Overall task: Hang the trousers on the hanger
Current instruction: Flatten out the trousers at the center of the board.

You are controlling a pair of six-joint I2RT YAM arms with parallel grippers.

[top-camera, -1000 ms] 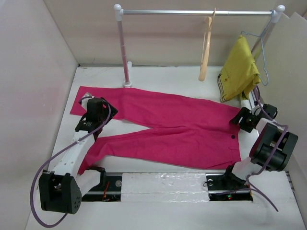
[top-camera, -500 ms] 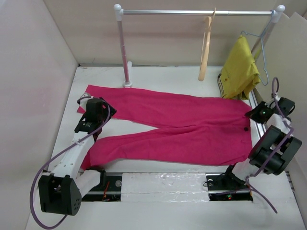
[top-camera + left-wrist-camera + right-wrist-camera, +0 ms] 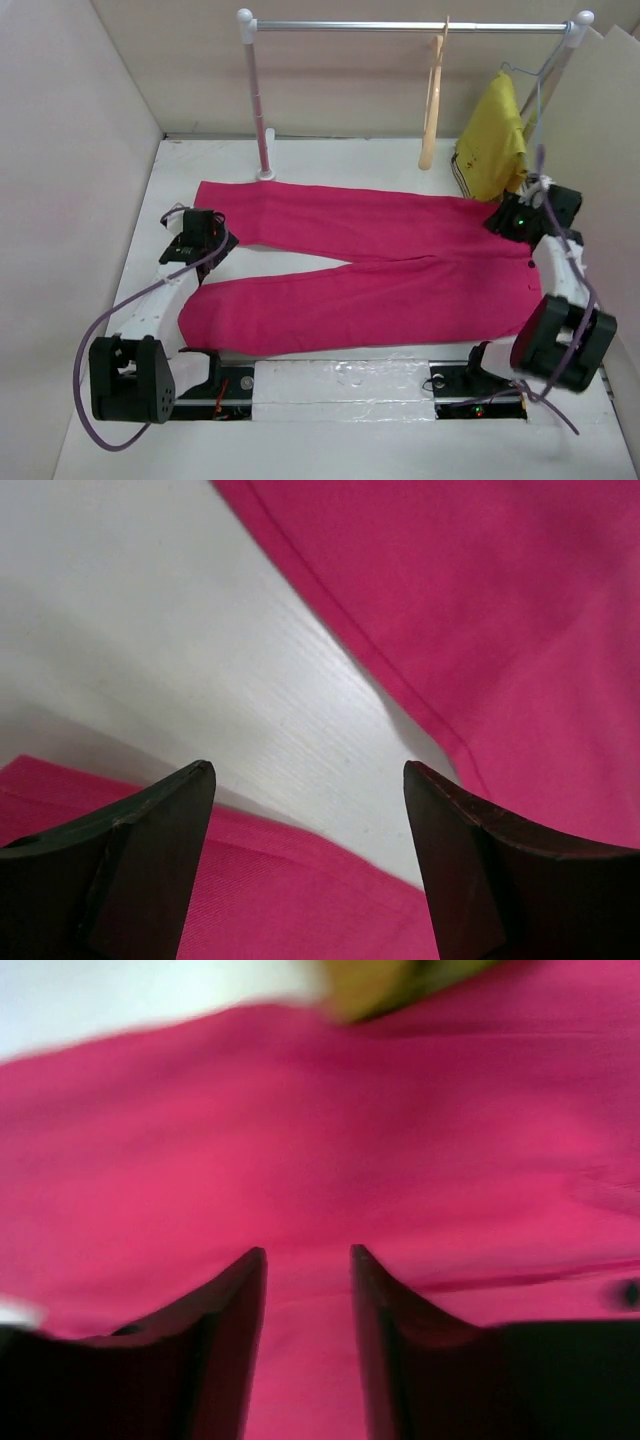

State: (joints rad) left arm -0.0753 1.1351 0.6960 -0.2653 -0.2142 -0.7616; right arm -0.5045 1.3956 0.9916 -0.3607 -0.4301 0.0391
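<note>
The magenta-pink trousers (image 3: 380, 270) lie flat on the white table, waist at the right and both legs pointing left. The tan wooden hanger (image 3: 430, 110) hangs from the rail at the back. My left gripper (image 3: 212, 246) is open and empty, low over the gap between the two leg ends. In the left wrist view (image 3: 310, 770) bare table shows between the trousers' legs (image 3: 520, 630). My right gripper (image 3: 502, 218) is at the waist's far corner. In the blurred right wrist view (image 3: 308, 1252) its jaws stand narrowly apart over the pink trousers (image 3: 300, 1140).
A mustard-yellow garment (image 3: 492, 140) hangs on a thin wire hanger (image 3: 525, 75) at the rail's right end, close to my right gripper, and shows in the right wrist view (image 3: 370, 985). The rail's post (image 3: 257, 110) stands at the back left. Walls close in both sides.
The trousers have slid to the right, the leg ends leaving the left wall. My right gripper swung right, then back up to the waist's far corner. My left gripper shifted slightly.
</note>
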